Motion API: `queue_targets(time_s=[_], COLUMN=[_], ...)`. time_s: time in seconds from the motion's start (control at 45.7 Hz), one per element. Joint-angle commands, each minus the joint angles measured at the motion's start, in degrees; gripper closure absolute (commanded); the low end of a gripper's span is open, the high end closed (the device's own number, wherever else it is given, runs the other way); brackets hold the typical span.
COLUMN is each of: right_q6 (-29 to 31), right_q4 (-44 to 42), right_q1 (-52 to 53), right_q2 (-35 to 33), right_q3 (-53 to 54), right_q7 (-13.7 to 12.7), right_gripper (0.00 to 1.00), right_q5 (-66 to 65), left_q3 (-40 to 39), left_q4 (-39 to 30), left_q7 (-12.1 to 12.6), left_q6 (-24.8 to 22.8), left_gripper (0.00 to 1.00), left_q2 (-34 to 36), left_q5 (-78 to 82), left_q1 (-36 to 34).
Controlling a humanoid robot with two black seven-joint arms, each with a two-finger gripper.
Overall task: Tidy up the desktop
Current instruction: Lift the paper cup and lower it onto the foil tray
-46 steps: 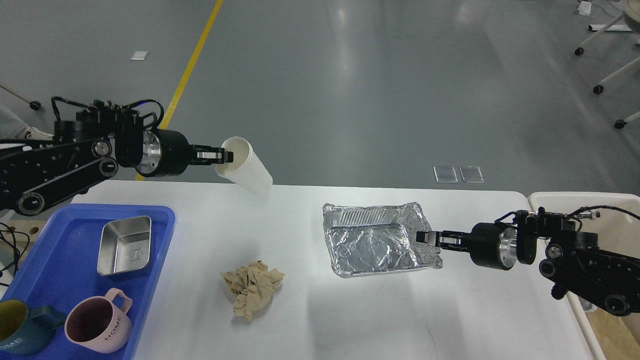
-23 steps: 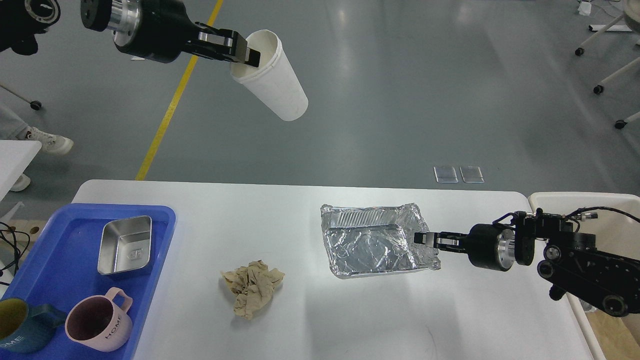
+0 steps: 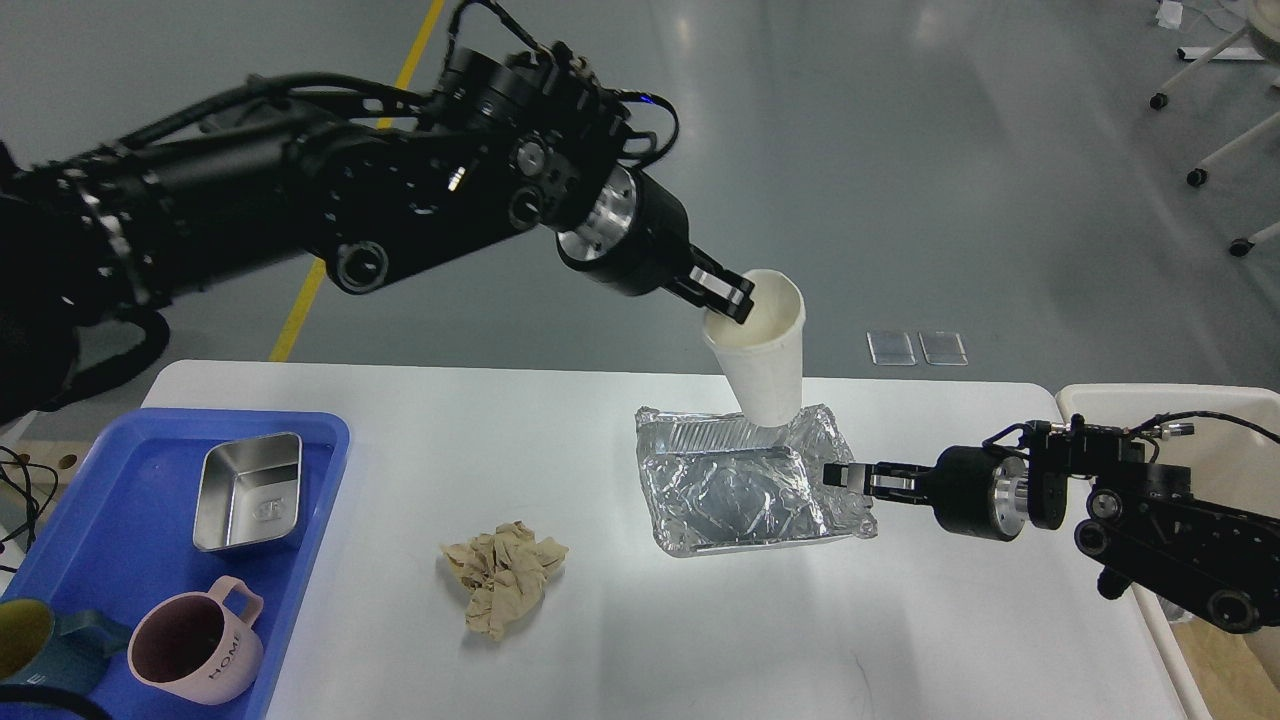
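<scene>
The desktop fills the lower half of the head view as a wide white surface, and both arms work above its far right part. The left gripper reaches in from the upper left and hangs well above the desktop, its fingers clamped on the near rim of a white paper cup; the cup tilts, mouth up and slightly toward the left, and its base comes down over the far edge of a crumpled foil tray. Whether the base touches the foil cannot be told. The foil tray is held up above the desktop, right of centre. The right gripper comes in from the right, some way above the desktop, and its fingers pinch the foil tray's right rim. A crumpled brown paper ball sits on the desktop left of the foil tray, apart from both grippers. At the desktop's left edge lies a blue tray holding a steel rectangular dish, a pink mug marked HOME, and a dark teal mug cut off by the frame's edge. Beside the desktop's right edge stands a cream-white bin, partly hidden behind the right arm.
</scene>
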Motion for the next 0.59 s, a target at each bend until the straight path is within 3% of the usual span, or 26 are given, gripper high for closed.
queue_targets(time_s=[0.0,0.175,0.57], right_q6=[0.00,0.00,0.00], right_q4=[0.16,0.16,0.16], right_q1=[-0.01,-0.01,-0.01], right_q2=[-0.02,0.16,-0.02], right_q3=[-0.01,-0.01,-0.01], right_q7=[0.00,0.00,0.00], right_gripper=[1.00,1.00,1.00], right_q5=[-0.03,-0.03,-0.03], left_q3=[2.19,3.43,5.36], left_q4=[2.60,3.21,3.65], left_q7=[-0.01,0.25,0.69], left_q6=[1.03,1.29,1.47], left_gripper=[0.98,0.98,0.96], left_q2=[-5.81,-9.68,-11.27], left_q5=[0.11,0.29,0.29], left_q1=[0.27,0.27,2.12])
